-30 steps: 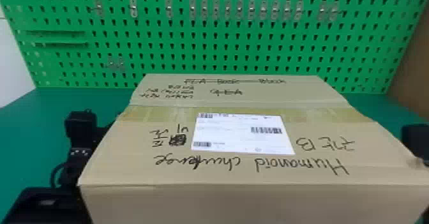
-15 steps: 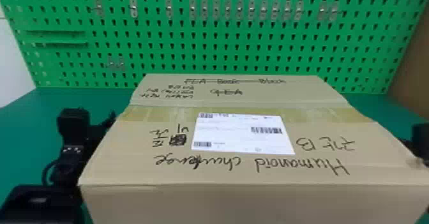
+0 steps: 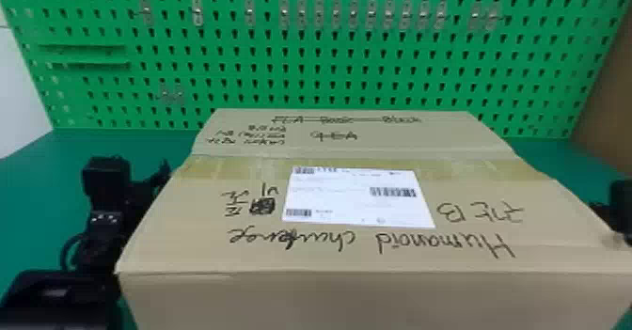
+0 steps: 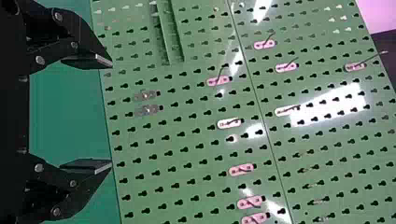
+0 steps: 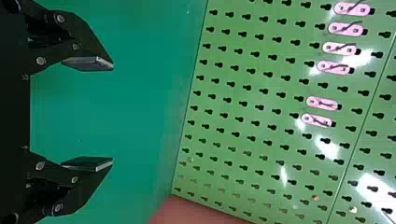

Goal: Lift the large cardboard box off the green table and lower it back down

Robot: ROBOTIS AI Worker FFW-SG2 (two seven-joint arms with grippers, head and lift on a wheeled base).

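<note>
The large cardboard box, with a white label on top, rests on the green table as far as its visible edges tell; its underside is hidden. Beside its left side is my left gripper, partly covered by the box. At the right edge, my right arm's black gripper stands by the box's right side. In the left wrist view the left gripper has its fingers wide apart with nothing between them. The right gripper is likewise spread and holds nothing in the right wrist view.
A green pegboard with small metal hooks rises behind the box. At the far right is a brown panel, and a white surface stands at the far left.
My left arm has shifted outward from the box's left side. The right arm has moved slightly outward at the right edge. The box has stayed put.
</note>
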